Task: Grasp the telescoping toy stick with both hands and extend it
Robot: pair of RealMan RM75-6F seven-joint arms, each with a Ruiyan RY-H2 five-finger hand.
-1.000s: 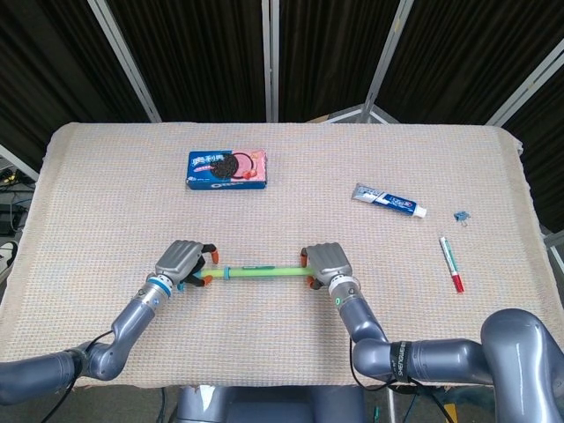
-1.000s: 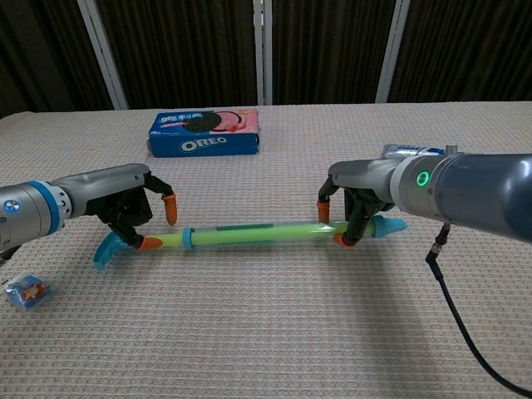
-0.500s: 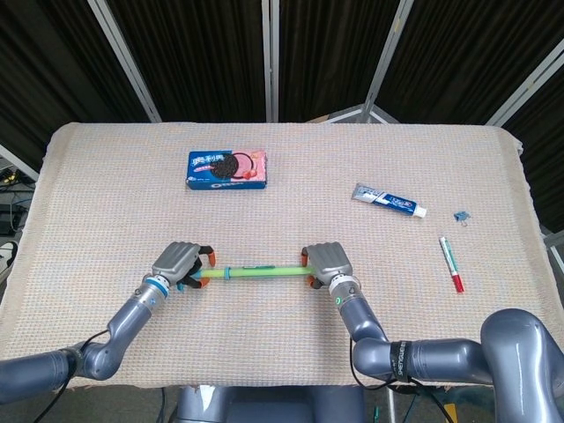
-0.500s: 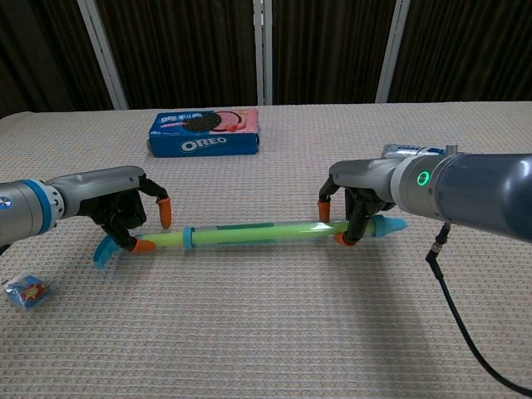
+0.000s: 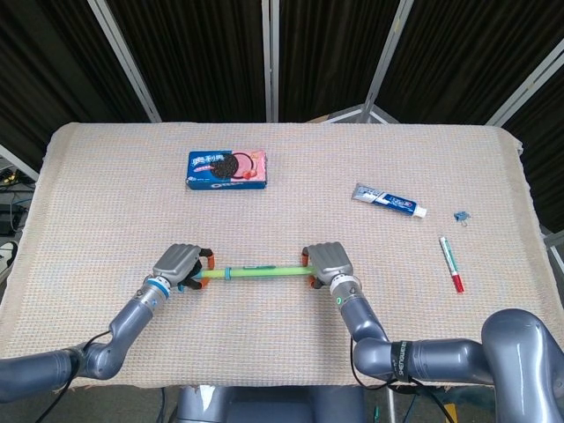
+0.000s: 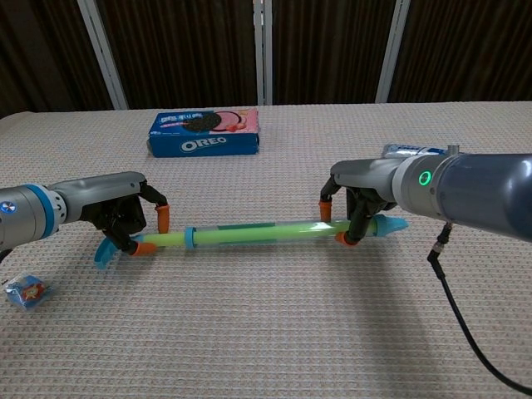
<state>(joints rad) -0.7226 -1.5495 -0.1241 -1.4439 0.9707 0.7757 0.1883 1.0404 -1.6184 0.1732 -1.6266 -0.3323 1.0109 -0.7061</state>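
The telescoping toy stick (image 5: pixel 256 274) (image 6: pixel 249 235) is a green tube with blue tips, lying left to right near the table's front. My left hand (image 5: pixel 179 263) (image 6: pixel 123 218) curls over its left end, with the thumb in front of the tube and an orange fingertip behind. The blue left tip pokes out below that hand. My right hand (image 5: pixel 327 261) (image 6: pixel 362 193) grips the right end, and the blue right tip shows just past its fingers. The tube's middle is bare between the two hands.
An Oreo box (image 5: pixel 227 168) (image 6: pixel 204 133) lies behind the stick. A toothpaste tube (image 5: pixel 389 200), a small blue clip (image 5: pixel 461 216) and a red-capped pen (image 5: pixel 451 263) lie to the right. A small blue packet (image 6: pixel 25 292) sits at the front left.
My left hand has lowered and drawn its thumb and fingers in around the stick's left end. The right hand and the stick have hardly moved.
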